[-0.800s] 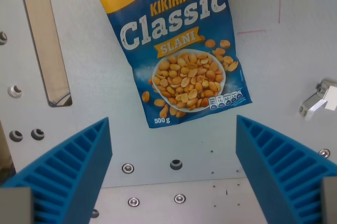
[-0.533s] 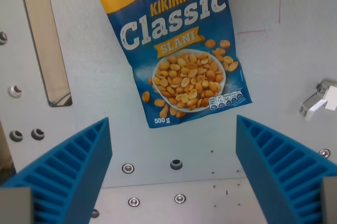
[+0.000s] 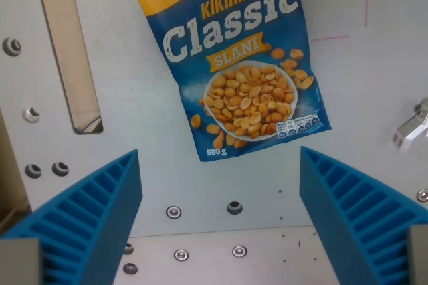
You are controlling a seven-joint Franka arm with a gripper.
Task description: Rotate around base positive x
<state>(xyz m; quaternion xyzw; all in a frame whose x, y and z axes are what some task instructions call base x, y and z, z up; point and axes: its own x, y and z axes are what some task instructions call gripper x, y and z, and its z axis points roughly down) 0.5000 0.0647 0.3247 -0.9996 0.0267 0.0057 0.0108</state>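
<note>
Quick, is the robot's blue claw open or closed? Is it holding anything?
Gripper: open, holding nothing; the peanut bag lies on the table beyond its fingers.

Blue-and-yellow peanut bag (image 3: 234,64), ribbed blue hand (image 3: 221,225)

surface: grey metal table (image 3: 120,51) | long slot (image 3: 67,44) at left | bolts (image 3: 173,212) | even light

The gripper (image 3: 221,221) hangs above the bag (image 3: 234,64), its blue ribbed fingers (image 3: 87,221) spread wide (nothing between them).
</note>
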